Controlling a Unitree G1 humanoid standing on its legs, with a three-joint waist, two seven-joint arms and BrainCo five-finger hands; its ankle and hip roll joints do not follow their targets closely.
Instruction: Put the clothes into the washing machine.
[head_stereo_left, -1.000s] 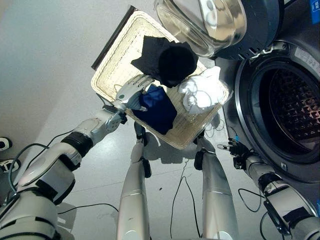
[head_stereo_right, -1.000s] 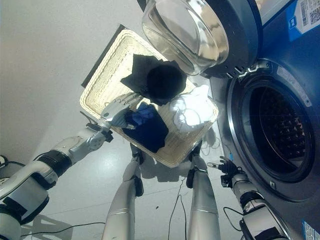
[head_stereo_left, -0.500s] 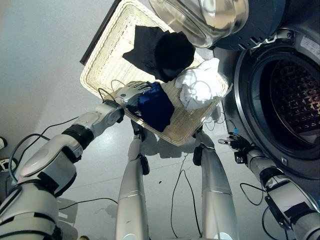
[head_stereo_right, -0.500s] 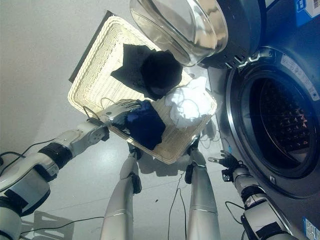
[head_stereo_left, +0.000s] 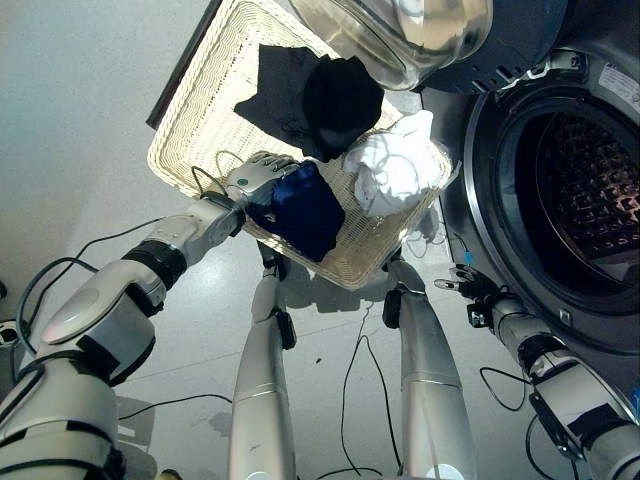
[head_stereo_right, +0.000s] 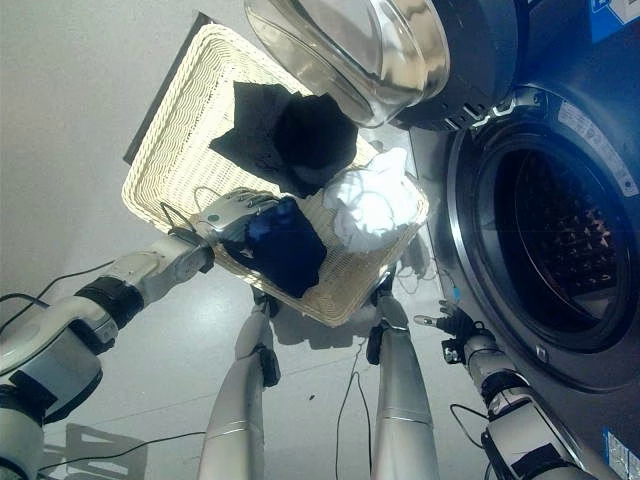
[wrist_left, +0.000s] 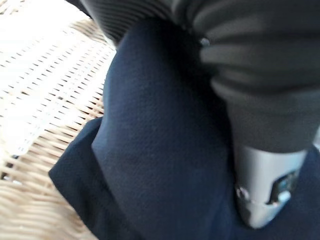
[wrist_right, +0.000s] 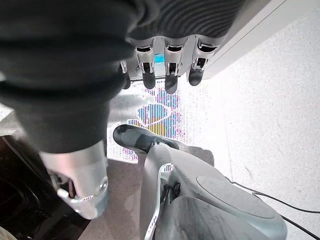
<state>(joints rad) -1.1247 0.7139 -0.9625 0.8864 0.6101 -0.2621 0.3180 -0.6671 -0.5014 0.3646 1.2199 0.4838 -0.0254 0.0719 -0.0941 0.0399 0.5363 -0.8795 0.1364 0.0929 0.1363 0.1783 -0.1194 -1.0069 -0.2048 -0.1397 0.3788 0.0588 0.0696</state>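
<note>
A navy cloth (head_stereo_left: 305, 207) lies at the near side of the wicker basket (head_stereo_left: 195, 125), next to a white cloth (head_stereo_left: 392, 165) and a black heap of clothes (head_stereo_left: 315, 95). My left hand (head_stereo_left: 252, 182) rests on the navy cloth's left edge with its fingers spread over it. In the left wrist view the navy cloth (wrist_left: 150, 150) bunches up against the thumb (wrist_left: 262, 195). The right hand (head_stereo_left: 470, 292) hangs low beside the washing machine, fingers (wrist_right: 167, 70) straight and holding nothing. The washing machine's drum (head_stereo_left: 585, 200) stands open on the right.
The machine's round glass door (head_stereo_left: 400, 30) is swung open above the basket's far right corner. The basket sits on a pale grey floor (head_stereo_left: 80, 120), with bare floor to its left.
The whole view has shifted, so the camera moved. My left hand's fingers, spread over the navy cloth a second ago, have come down onto it, still spread. The right hand stays put.
</note>
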